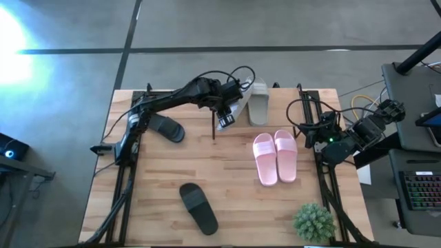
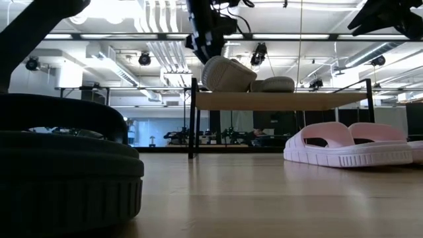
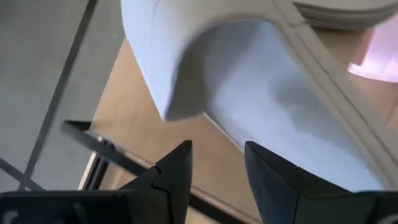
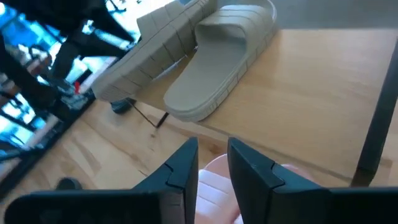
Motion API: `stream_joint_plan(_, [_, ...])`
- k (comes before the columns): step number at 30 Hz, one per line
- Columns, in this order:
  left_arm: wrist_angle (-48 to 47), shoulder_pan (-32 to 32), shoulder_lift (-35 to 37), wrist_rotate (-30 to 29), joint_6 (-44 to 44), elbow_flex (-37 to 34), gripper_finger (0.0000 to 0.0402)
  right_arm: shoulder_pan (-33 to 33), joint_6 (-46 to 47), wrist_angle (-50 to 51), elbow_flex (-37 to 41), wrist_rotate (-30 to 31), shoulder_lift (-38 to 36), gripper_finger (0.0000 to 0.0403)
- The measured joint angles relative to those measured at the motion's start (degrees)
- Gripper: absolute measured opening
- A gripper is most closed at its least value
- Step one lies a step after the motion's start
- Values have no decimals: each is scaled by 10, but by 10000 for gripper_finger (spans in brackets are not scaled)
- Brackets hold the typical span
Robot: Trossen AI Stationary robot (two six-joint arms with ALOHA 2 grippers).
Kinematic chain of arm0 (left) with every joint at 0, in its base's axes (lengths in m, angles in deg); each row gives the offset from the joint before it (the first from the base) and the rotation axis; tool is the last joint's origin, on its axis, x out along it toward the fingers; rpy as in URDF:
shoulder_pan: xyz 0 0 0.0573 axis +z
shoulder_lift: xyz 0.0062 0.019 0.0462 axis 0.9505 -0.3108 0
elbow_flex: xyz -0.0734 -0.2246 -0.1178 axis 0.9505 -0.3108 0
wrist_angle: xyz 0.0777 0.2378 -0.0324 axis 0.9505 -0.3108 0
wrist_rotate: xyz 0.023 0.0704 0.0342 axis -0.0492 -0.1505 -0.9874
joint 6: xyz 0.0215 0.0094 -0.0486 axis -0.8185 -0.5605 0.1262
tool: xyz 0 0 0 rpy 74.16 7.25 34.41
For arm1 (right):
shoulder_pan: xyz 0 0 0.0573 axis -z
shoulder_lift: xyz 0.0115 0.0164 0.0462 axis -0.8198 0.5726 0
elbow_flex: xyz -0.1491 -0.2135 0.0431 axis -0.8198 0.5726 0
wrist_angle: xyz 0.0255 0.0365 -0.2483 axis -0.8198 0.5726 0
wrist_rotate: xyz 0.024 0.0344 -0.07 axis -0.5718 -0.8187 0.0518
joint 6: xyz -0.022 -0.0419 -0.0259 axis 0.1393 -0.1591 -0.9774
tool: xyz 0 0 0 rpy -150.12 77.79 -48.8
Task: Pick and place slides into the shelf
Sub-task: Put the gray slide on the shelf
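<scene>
Slides are distributed over the tabletop [image 1: 165,179] and the shelf [image 1: 296,96]. Near the front edge, left of centre, one black slide [image 1: 198,208] lies flat; a small green plant [image 1: 315,222] stands at the front right corner. Toward the right edge, the pink pair [image 1: 275,157] is set side by side, touching, on the tabletop just in front of the shelf. The second black slide [image 1: 167,128] lies near the left edge, beneath the left arm. On the shelf at the rear edge, one pale grey slide [image 1: 259,103] lies flat on the wooden board. The other pale grey slide [image 1: 230,109] is tilted on its side at the board's left end, leaning against the flat one. The left gripper [image 1: 224,103] is positioned at this tilted slide; its fingers are spread, and no grip is seen. The right gripper [image 1: 310,133] hangs at the right edge near the pink pair, its fingers slightly parted with nothing between them.
</scene>
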Motion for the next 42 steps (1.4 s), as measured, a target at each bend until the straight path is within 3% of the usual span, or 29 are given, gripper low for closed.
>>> stream_joint_plan(6, [0,-18,52,-5,0,0,132,0,63,-4,0,-57,2,73])
stream_joint_plan(10, [14,0,68,-27,-1,-3,132,4,11,-77,2,-79,13,69])
stream_joint_plan(13, [19,33,67,16,0,-9,132,26,-38,-137,3,-83,31,69])
stream_joint_plan(18, [58,79,68,150,0,-47,132,110,-90,-199,3,-124,59,76])
stream_joint_plan(22, [58,100,72,158,0,-75,132,200,-207,-290,3,-249,92,81])
stream_joint_plan(25, [59,114,78,157,0,-103,132,266,-267,-351,3,-300,118,82])
stream_joint_plan(30, [119,131,117,163,0,-169,132,356,-315,-425,-9,-358,145,76])
stream_joint_plan(33, [177,148,154,197,-1,-228,132,385,-347,-451,-27,-388,159,73])
stream_joint_plan(37, [283,169,204,254,0,-321,132,406,-355,-455,-62,-387,186,73])
stream_joint_plan(42, [364,182,243,267,-1,-405,132,455,-408,-451,-109,-387,250,72])
